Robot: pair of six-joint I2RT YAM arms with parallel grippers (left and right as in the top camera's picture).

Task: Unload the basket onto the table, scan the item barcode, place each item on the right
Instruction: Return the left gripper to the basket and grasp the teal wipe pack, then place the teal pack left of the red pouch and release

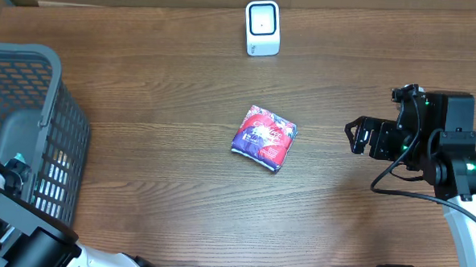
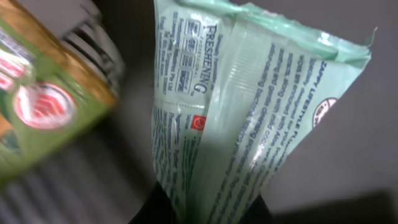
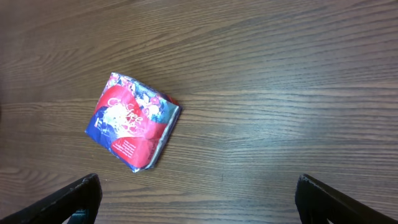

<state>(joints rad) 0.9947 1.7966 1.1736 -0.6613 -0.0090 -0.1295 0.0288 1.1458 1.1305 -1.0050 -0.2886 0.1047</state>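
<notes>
Left gripper (image 2: 199, 214) is clamped on the bottom edge of a pale green packet (image 2: 249, 112), pinched between my dark fingers (image 2: 146, 216). The packet stands up from the grip and fans wider at the top, small-print side facing my wrist cam. Just left of it in that view is a green-and-orange box (image 2: 43, 93), blurred and tilted. The dark slatted wall behind looks like the grey basket (image 1: 61, 134).

From overhead the basket sits at the left edge of the table (image 1: 168, 82) and my left arm overlaps it from the lower left corner. I can't make out that gripper or the green packet there.

At the centre of the table a red-and-blue packet (image 1: 264, 136) lies flat with nothing touching it. White scanner (image 1: 263, 27) stands upright at the far edge, well apart from that packet.

Right gripper (image 1: 357, 136) hangs over the right side, jaws spread fully, holding nothing. Its wrist cam shows both fingertips (image 3: 74, 196) at the bottom corners, red-and-blue packet ahead between them.
</notes>
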